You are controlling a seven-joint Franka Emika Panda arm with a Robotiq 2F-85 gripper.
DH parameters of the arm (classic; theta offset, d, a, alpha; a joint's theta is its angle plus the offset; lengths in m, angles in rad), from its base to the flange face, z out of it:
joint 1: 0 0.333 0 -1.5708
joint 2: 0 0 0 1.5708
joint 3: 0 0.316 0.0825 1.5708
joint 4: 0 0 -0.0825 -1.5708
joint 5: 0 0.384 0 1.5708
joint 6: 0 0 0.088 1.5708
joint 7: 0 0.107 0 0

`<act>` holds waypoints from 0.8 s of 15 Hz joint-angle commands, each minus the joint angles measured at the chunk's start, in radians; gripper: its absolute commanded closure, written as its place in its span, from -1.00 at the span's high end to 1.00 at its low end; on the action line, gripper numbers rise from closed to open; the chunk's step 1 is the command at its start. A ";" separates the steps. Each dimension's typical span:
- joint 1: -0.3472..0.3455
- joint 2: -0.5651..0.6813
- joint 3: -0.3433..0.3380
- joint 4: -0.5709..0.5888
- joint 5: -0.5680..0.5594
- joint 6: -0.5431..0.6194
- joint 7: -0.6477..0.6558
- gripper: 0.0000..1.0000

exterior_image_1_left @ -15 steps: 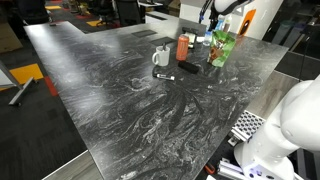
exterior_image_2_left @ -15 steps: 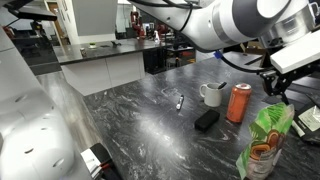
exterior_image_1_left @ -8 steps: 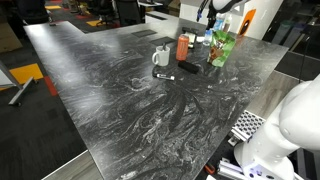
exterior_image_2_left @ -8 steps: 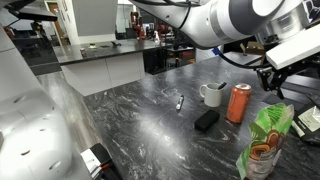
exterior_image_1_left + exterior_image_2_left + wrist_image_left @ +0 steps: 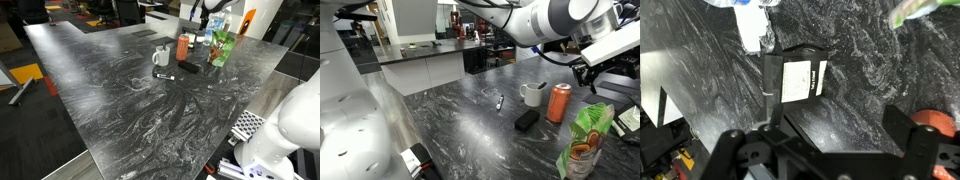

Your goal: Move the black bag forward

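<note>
The black bag (image 5: 190, 68) lies flat on the dark marbled table, behind the orange can; it also shows in an exterior view (image 5: 526, 120). In the wrist view it (image 5: 798, 76) shows a pale label patch, beyond my fingers. My gripper (image 5: 820, 130) is open and empty, raised above the table and apart from the bag. In both exterior views the gripper (image 5: 208, 18) (image 5: 588, 74) hangs high near the green bag and the can.
A white mug (image 5: 161, 57), an orange can (image 5: 183, 46), a thin black marker (image 5: 165, 76) and a green bag (image 5: 221, 47) crowd round the black bag. The can (image 5: 936, 120) sits by my right finger. The table edge (image 5: 662, 85) is near.
My gripper has shifted slightly sideways above the green bag and can. The objects on the table have not moved.
</note>
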State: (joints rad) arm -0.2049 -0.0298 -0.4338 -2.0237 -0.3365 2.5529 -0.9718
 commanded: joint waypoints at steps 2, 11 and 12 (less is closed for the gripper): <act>-0.064 0.061 0.029 0.031 0.037 0.055 -0.069 1.00; -0.110 0.148 0.065 0.070 0.158 0.123 -0.264 1.00; -0.115 0.155 0.064 0.076 0.154 0.137 -0.243 1.00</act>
State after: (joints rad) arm -0.2766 0.0817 -0.3949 -1.9864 -0.1998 2.6476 -1.1962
